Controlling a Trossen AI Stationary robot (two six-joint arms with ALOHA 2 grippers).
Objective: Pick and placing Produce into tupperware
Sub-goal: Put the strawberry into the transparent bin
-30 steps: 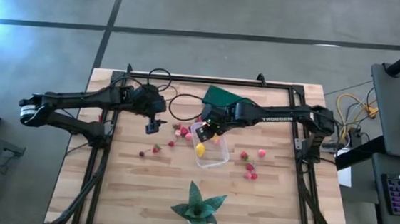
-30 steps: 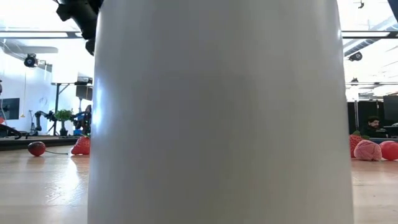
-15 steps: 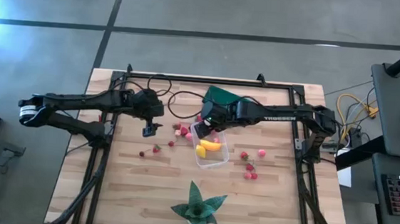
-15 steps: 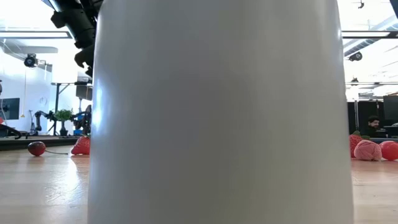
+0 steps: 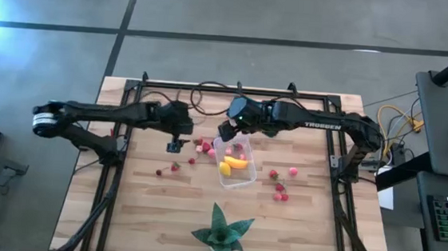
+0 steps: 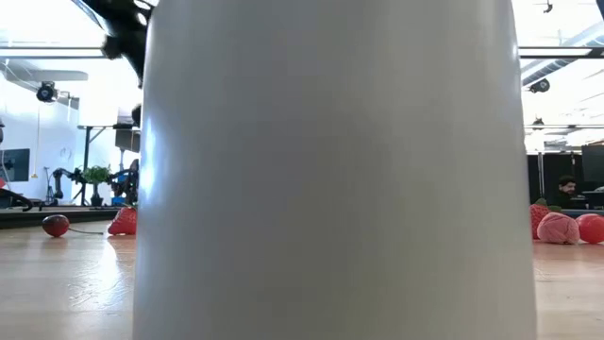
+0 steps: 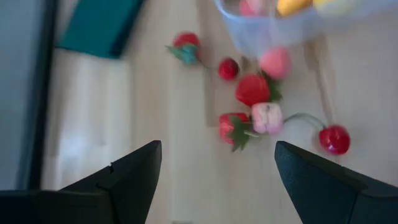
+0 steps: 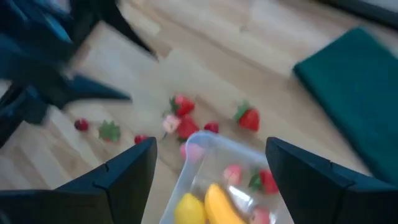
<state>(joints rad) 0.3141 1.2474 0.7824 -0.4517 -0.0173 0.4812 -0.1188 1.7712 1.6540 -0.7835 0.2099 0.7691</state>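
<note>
Currently the tupperware [image 5: 236,161], a clear tub near the table centre, holds a banana [image 5: 238,163], a yellow lemon-like piece [image 5: 224,169] and a few red berries. The right gripper [image 5: 225,131] hangs just beyond the tub's far rim, fingers spread wide with nothing between them. The left gripper [image 5: 174,144] sits beside the tub, above the cluster of strawberries [image 7: 252,90] and a cherry [image 7: 334,139] lying just outside the tub wall; its fingers are also parted and empty. More berries [image 5: 281,193] lie on the tub's opposite side, and a flat green pad [image 8: 354,87] rests beyond it.

Risks, as judged:
- The cluster pieces touch one another; a descent could pinch two or push one away.
- The cluster lies close to the tub wall, so a finger may nudge the light tub.
- Both grippers are near the tub; simultaneous moves risk contact between arms.
</note>
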